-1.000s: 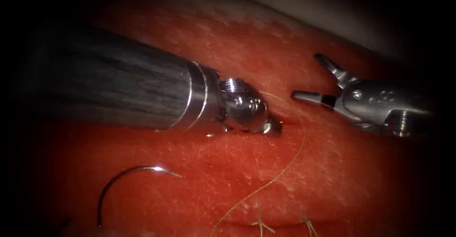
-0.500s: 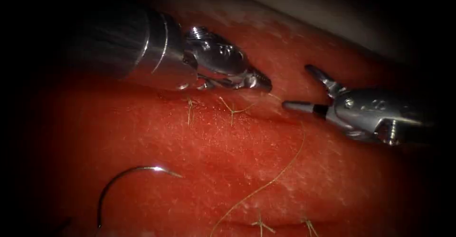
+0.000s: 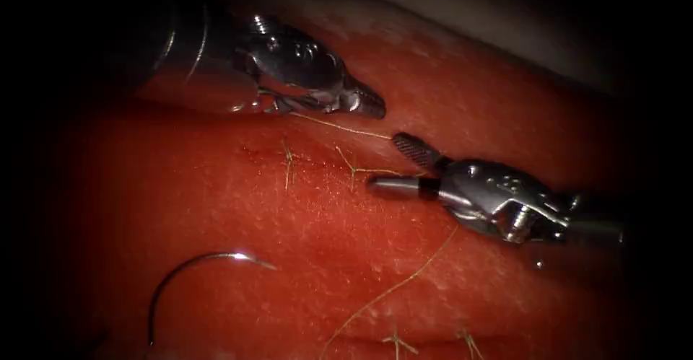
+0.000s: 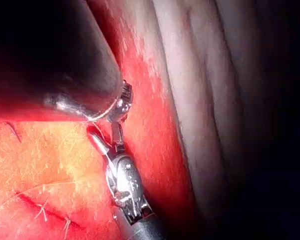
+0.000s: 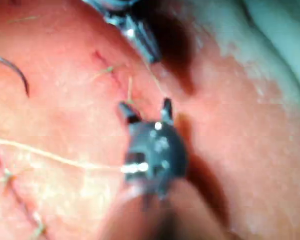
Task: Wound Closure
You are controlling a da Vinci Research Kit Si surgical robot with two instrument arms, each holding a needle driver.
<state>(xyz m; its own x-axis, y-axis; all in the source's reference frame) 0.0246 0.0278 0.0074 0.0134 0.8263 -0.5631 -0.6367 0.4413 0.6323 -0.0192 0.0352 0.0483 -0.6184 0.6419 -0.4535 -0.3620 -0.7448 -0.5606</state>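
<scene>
We see the left tool (image 3: 361, 102) near the tissue's (image 3: 505, 100) far edge with its jaws closed on the thread (image 3: 339, 126), which runs taut toward the right tool (image 3: 393, 161). That tool's jaws stand wide apart around the strand, holding nothing. The needle (image 3: 195, 270) lies free on the tissue near its front-left corner, not in it. Cut ends of thread (image 3: 354, 167) sit along the cut between the tools. In our judgement, too much tension could tear the stitch through the tissue.
</scene>
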